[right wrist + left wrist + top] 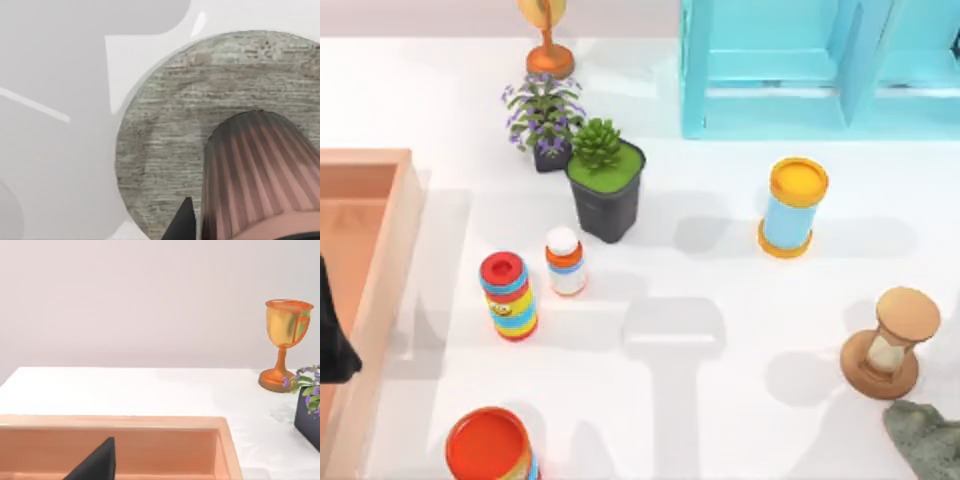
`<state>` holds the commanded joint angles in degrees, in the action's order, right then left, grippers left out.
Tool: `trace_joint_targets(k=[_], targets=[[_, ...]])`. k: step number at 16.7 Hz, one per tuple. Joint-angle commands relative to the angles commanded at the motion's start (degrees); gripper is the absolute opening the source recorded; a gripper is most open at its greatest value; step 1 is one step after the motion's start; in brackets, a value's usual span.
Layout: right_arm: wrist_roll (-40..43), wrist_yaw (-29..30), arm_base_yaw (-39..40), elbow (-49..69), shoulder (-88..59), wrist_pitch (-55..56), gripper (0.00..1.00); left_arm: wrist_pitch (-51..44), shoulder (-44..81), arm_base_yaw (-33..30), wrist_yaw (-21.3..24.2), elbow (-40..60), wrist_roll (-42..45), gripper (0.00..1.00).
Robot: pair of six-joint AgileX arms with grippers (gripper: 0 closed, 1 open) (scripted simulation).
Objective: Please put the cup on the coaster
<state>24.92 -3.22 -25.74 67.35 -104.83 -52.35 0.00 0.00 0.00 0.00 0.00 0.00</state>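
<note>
Cup [260, 175] beside right gripper fingertip [182, 225], over coaster [170, 130].

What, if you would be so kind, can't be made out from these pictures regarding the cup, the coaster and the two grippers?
- cup: right wrist view, rim cut by the edge; whether it rests on the coaster is unclear.
- Coaster: top view, cut by the corner.
- Right gripper: one dark fingertip visible.
- Left gripper: dark tip over the wooden tray.
</note>
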Motion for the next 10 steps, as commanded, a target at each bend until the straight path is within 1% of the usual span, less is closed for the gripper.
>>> trace_joint_targets(k=[4,5,10], targets=[[0.0,0.0,0.0,0.0,0.0,0.0,0.98,0.0,0.0,0.0,0.0,0.0,0.0,1.0],[0.0,0.0,0.0,0.0,0.0,0.0,1.0,0.0,0.0,0.0,0.0,0.0,0.0,1.0],[0.0,0.0,0.0,0.0,0.0,0.0,1.0,0.0,0.0,0.0,0.0,0.0,0.0,1.0]])
